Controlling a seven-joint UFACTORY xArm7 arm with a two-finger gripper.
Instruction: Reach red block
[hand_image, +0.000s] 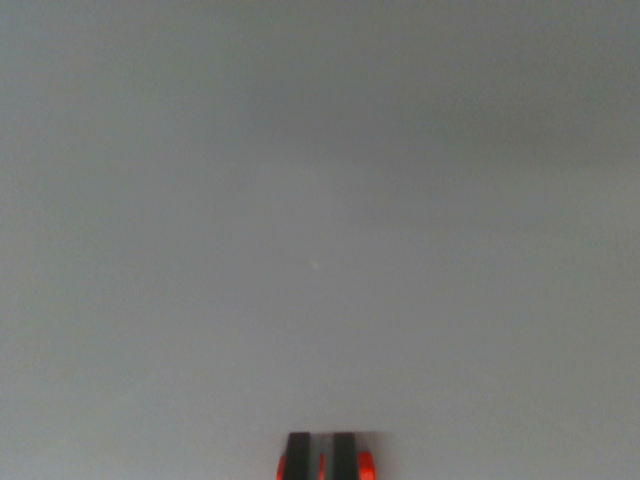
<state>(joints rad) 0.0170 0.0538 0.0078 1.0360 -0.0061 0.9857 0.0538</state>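
Gripper (322, 458) sits nearest the lens, poking up from the bottom edge of the wrist view, a little right of centre. Only its tips show. Beyond it, by far the largest thing in frame: a plain grey surface (320, 200) filling the whole view, evenly lit, slightly darker toward the top and the upper corners, soft in focus. No edge or seam can be made out on it. Next in size, the two dark fingers (298, 455), upright and parallel, one on the wrist view's left and one on the wrist view's right, each a black bar with a squared top. Fingers drawn close together, only a thin pale sliver between them; nothing pinched in that sliver. Whether the pads actually touch lower down cannot be told, since the frame cuts them off. The red block shows past the outer side of each finger at the very bottom, and a thin streak of the same colour shows low in the gap. Smallest mark: a faint pale speck (315, 265) on the grey surface, near mid-frame, well above the fingertips. Red block: partly visible at the bottom edge of this view, behind the fingertips.
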